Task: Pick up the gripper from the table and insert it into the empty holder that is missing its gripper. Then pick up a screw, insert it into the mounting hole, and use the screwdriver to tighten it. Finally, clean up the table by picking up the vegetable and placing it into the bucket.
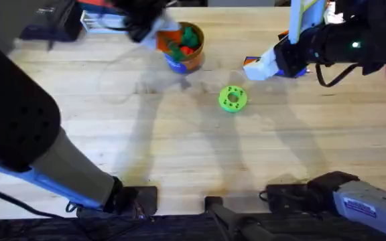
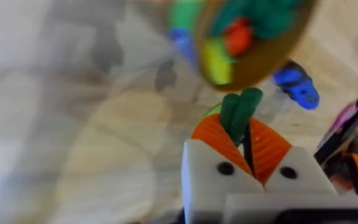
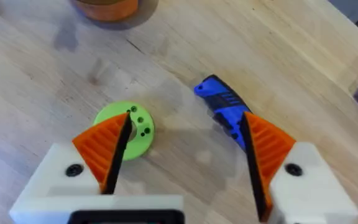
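While both arms work at the far half of the table (image 1: 179,154), the views record the following.

Left gripper (image 2: 248,134): orange pads pinched on the vegetable (image 2: 240,112), whose green end stands up between them; the bucket lies just beyond.
Bucket (image 1: 183,47): overhead, toward 12 o'clock from table centre, with green and red pieces inside; the left arm's end blurs beside it at 9 o'clock.
Right gripper (image 3: 185,146): jaws wide, nothing between them.
Screwdriver (image 3: 222,106): blue, lying on the wood beyond the right pad.
Green disc (image 1: 232,98): at 4 o'clock from the bucket; in the right wrist view it sits by the other pad.
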`<state>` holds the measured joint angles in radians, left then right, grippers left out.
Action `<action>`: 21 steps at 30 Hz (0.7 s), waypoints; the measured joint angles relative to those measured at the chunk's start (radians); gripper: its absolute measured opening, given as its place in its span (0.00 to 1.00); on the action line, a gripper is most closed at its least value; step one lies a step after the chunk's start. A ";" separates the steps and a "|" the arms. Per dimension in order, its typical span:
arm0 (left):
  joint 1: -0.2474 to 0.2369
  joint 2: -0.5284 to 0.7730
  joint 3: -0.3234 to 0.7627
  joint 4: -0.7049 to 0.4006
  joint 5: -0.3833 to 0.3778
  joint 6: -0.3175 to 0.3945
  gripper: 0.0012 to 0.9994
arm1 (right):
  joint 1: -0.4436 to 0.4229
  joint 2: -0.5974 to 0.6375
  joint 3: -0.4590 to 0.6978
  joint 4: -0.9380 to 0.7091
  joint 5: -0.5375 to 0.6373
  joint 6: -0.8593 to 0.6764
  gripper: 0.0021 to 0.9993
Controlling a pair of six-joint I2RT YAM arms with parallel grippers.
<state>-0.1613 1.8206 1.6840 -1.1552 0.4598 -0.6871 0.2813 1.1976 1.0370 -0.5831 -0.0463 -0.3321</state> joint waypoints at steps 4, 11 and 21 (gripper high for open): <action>-0.093 0.000 0.000 0.133 -0.045 0.046 0.01 | 0.000 0.000 0.000 0.000 0.000 0.000 0.99; -0.097 0.000 0.000 0.281 -0.195 0.063 0.01 | 0.000 0.000 0.000 0.000 0.000 0.000 0.99; -0.096 0.057 0.000 0.284 -0.244 0.048 0.01 | 0.000 0.000 0.000 0.000 0.000 0.000 1.00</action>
<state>-0.2577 1.8774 1.6838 -0.8713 0.2157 -0.6394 0.2813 1.1976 1.0370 -0.5833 -0.0463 -0.3321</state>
